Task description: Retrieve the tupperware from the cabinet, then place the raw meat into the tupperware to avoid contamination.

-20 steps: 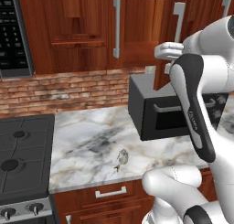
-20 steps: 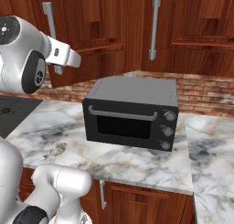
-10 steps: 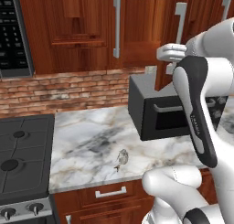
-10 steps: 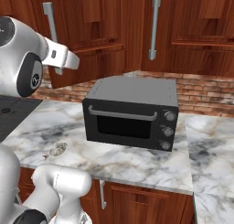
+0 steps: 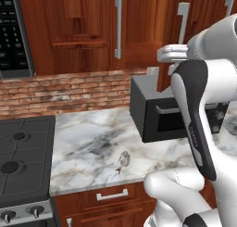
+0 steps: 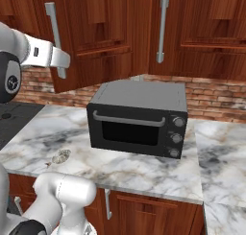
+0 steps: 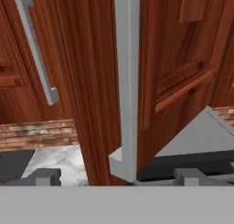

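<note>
Stove [image 5: 23, 161]: black hob at the left end of the worktop, two burners and front knobs seen from the left base view; the right base view catches just its corner at the left edge.
Microwave [image 5: 11, 34]: dark panel with buttons, upper left in the left base view, above the brick wall.
Worktop [image 5: 88, 142]: grey-veined marble, running right past the oven in the right base view.
Raw meat [image 5: 123, 160]: small grey-brown lump lying on the worktop near its front edge, left of the toaster oven and well apart from it; in the right base view it lies at [image 6: 61, 156], just above the arm's white elbow.
Cabinet [image 5: 83, 31]: reddish-brown wall cabinet above the worktop. The hand view shows one door swung slightly out, its edge facing the camera.
Handle [image 7: 126, 81]: long silver bar, upright in the middle of the hand view, its lower foot just above the finger tips.
Hand [image 7: 116, 176]: released, the two dark tips standing wide on either side of the handle, not touching it. The right base view shows the wrist at [image 6: 57, 57] against that bar.
Toaster oven [image 6: 139, 116]: black, on the worktop below the cabinet; front, handle and three knobs face the right base view.
Tupperware: I cannot tell where it is.
Change: a second ago the fingers were nearly closed; they have since spread. The door, meat and oven lie as before.
</note>
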Controlling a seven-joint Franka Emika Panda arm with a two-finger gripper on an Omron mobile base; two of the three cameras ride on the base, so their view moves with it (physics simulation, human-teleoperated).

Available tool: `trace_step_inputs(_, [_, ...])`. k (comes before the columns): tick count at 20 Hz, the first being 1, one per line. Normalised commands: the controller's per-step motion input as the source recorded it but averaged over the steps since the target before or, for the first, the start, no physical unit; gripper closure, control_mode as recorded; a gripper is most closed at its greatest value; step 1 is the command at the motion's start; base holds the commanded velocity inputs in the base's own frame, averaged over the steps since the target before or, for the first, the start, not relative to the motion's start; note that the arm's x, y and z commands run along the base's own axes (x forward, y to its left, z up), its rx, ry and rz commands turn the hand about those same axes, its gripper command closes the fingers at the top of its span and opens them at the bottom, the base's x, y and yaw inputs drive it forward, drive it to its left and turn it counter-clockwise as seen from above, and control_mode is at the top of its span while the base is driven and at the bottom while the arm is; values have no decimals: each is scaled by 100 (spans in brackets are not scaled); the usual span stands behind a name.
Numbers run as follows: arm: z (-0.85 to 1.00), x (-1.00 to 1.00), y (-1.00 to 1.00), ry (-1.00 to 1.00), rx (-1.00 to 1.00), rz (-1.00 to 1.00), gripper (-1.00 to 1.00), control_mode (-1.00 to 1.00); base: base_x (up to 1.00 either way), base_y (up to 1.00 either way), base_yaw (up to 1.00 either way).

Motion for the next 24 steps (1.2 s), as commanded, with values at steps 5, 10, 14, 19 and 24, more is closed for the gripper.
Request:
trace_step_inputs(5, [15,-27,46,3,-20,-4,-100,-100,0,0,0])
trace_step_inputs(10, [0,-21,57,9,-28,-1,-100,-100,0,0,0])
trace_step_inputs(14, [0,-6,51,14,-27,0,-100,-100,0,0,0])
trace_step_inputs(19, [-6,26,35,29,-27,1,-100,-100,0,0,0])
trace_step_inputs(24, [-20,45,10,37,-29,5,-100,-100,0,0,0])
